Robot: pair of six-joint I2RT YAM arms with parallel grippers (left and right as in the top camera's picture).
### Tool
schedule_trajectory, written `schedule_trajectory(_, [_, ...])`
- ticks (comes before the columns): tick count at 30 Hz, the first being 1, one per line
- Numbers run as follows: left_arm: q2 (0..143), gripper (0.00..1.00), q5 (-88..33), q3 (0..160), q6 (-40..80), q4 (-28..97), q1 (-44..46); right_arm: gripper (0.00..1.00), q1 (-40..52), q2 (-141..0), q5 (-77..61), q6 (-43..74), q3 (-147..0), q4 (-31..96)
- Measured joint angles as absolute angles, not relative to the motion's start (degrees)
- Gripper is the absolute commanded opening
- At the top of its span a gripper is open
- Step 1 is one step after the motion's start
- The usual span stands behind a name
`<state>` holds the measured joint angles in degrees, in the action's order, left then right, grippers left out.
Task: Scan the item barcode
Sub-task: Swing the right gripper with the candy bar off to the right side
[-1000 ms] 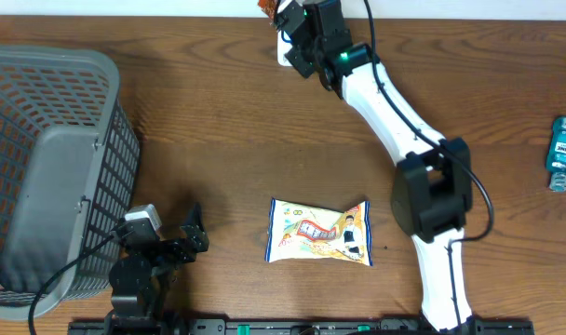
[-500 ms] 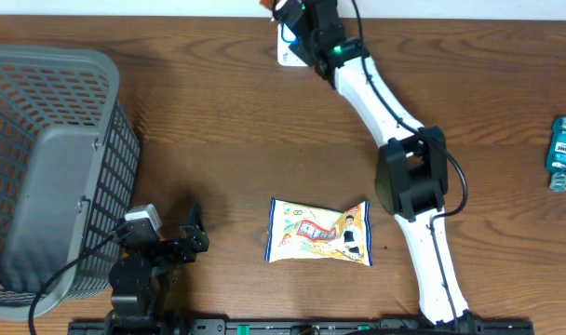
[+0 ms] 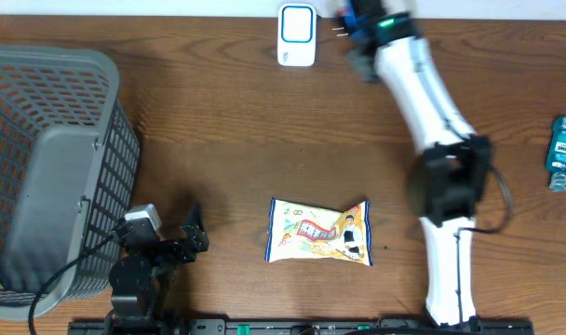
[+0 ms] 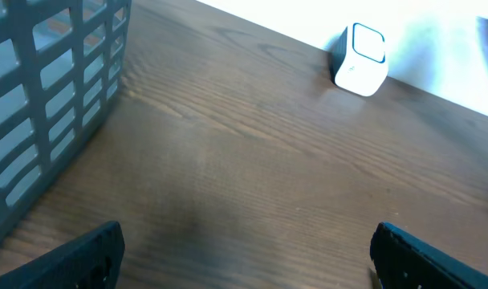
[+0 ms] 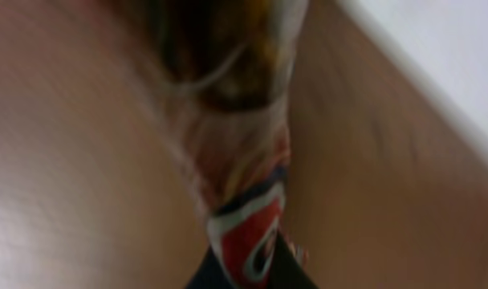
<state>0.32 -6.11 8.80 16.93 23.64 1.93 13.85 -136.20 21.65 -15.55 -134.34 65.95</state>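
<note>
Table (image 3: 218, 140), dark wood; grey mesh basket (image 3: 41, 65) at the left edge, only its own walls and floor showing; blue bottle (image 3: 564, 154) lying at the right edge; snack packet (image 3: 320, 233) flat near the front centre, well apart from both arms; white scanner (image 3: 297, 22) at the far edge; right gripper (image 5: 246, 277) just right of the scanner, pinched tight on a colourful wrapped item (image 5: 244, 185), blurred, barcode not discernible; left gripper (image 4: 244, 261) spread wide, holding nothing, raised beside the basket.
</note>
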Motion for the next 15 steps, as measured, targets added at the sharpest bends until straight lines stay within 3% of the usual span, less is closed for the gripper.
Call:
schedule_trajectory(6, [0.3, 0.98, -6.1, 8.8, 17.0, 23.6, 1.9, 0.01, -1.6, -132.8, 24.4, 5.5, -134.0, 81.5])
schedule_trajectory(15, [0.3, 0.98, -6.1, 8.8, 16.9, 23.6, 1.9, 0.01, -19.0, -134.1, 25.1, 11.7, -117.2, 69.7])
